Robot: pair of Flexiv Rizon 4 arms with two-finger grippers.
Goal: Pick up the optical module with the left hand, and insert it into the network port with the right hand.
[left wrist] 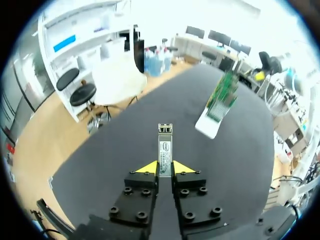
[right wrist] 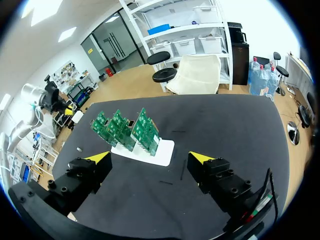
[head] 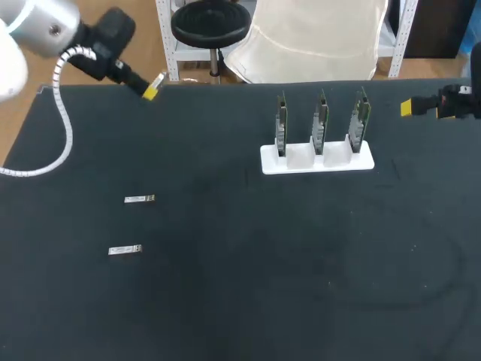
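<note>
Black table (head: 225,301) | left jaws clamp optical module (left wrist: 165,146) | right jaws wide apart | white rack (head: 301,159) holds boards

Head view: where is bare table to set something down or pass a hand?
Widest free patch: the near half, from the two loose optical modules across to the right edge, below the white board holder. Also bare between modules and holder. Crowded only at the holder's three upright boards.

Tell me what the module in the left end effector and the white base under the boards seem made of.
The slim silver optical module looks like bare metal: grey sheen, brighter tip, paper-like label. The white rectangular base looks like matt plastic, uniformly white without glare, though uncertain.
</note>
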